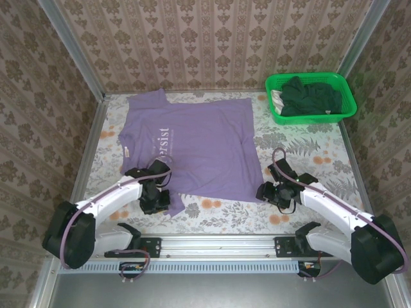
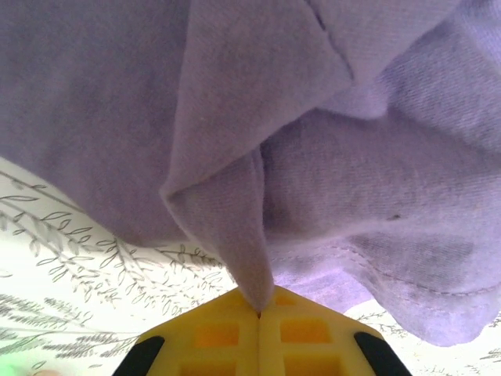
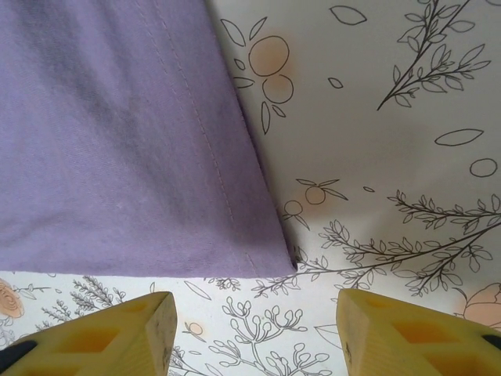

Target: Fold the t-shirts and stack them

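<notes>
A lavender-purple t-shirt with white chest lettering lies spread flat on the floral table. My left gripper sits at the shirt's near left sleeve. In the left wrist view this gripper is shut on a pinched fold of the lavender cloth. My right gripper rests at the shirt's near right corner. In the right wrist view it is open, its yellow fingertips just short of the hem corner, with nothing between them. Dark green t-shirts lie bunched in the basket.
The bright green plastic basket stands at the back right corner. Patterned walls and metal rails close in the table on three sides. Bare floral tablecloth shows to the right of the shirt and along the near edge.
</notes>
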